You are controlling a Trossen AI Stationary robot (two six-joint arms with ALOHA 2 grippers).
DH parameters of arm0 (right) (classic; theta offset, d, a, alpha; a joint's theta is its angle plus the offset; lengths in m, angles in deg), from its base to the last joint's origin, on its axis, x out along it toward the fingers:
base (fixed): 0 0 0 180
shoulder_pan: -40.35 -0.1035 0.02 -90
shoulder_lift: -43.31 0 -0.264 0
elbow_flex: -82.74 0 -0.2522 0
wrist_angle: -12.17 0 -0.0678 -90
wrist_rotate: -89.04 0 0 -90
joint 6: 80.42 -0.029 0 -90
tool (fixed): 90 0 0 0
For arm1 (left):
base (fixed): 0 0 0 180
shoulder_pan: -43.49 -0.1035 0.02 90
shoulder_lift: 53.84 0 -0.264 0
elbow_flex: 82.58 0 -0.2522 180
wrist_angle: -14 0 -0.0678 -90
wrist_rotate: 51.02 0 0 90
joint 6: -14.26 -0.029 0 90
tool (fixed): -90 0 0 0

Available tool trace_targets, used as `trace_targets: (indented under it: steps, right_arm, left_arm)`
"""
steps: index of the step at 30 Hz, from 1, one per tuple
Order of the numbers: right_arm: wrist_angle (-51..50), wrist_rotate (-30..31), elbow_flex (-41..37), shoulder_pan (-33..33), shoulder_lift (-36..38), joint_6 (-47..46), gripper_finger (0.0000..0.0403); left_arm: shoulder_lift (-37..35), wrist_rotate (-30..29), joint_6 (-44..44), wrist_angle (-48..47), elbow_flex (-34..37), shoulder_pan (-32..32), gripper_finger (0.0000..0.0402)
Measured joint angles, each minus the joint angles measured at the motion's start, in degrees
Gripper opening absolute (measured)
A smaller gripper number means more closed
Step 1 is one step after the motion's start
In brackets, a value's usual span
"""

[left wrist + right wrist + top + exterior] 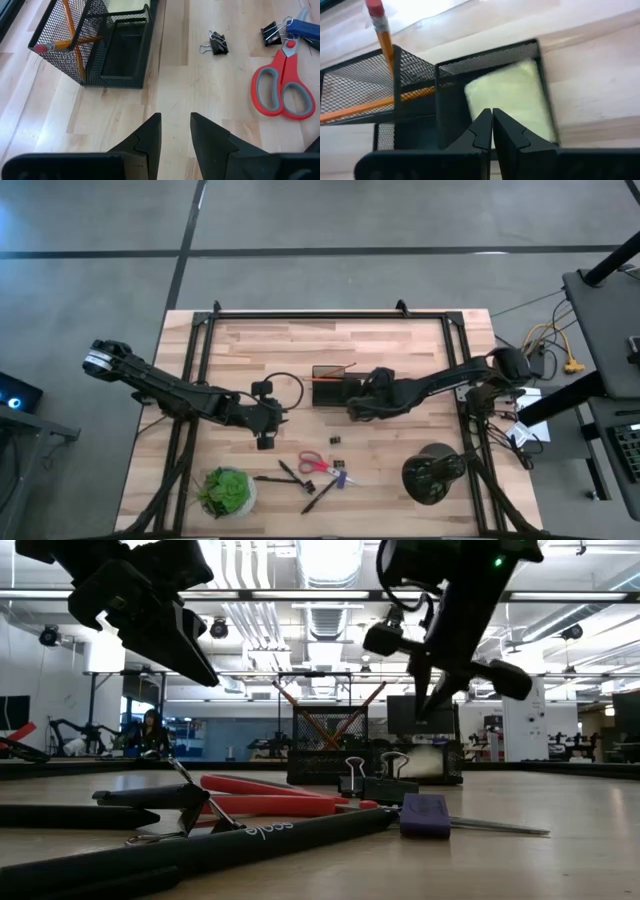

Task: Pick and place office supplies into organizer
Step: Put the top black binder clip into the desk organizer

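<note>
The black mesh organizer point(332, 385) stands mid-table; orange pencils point(382, 30) lean in its tall compartment. A pale yellow sticky-note pad point(515, 95) lies flat in the low compartment. My right gripper point(492, 116) is shut and hovers right over that pad, at the organizer's right end point(357, 402). My left gripper point(175, 122) is open above bare table point(265, 428), left of the organizer point(95, 45). Red-handled scissors point(282, 85), three black binder clips point(217, 42), a purple piece point(425, 812) and black pens point(290, 473) lie on the table near its front edge. My right gripper points its shut fingertips point(482, 125) down over the near edge of the yellow pad point(485, 95) in the low compartment. I cannot tell whether they touch it.
A green potted plant point(226, 490) stands at the near left corner and a round black domed object point(432, 475) at the near right. Black frame rails point(320, 315) run along the table's far and side edges. Bare wood lies between the left gripper and the organizer.
</note>
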Motion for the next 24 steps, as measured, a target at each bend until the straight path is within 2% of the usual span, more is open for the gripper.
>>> trace_targets:
  steps: [7, 10, 18, 24]
  right_arm:
    - [-7.83, -1.73, 1.59, 0.54, 2.86, 6.92, 0.0009]
    - [-7.86, -3.44, 2.17, 0.55, 3.69, 10.07, 0.0009]
    - [-4.11, -15.98, 5.02, -0.50, 4.22, 29.55, 0.0013]
    - [4.26, -23.80, 5.09, -2.80, 4.20, 38.80, 0.0068]
  left_arm:
    - [0.00, -0.29, 0.01, 0.02, 0.04, -0.06, 0.0088]
    - [-0.02, -0.37, 0.02, 0.00, 0.04, -0.42, 0.0088]
    - [-0.02, 0.38, 0.13, 0.03, 0.05, -1.41, 0.0088]
    - [-0.02, 1.33, 0.56, 0.02, 0.06, -1.51, 0.0088]
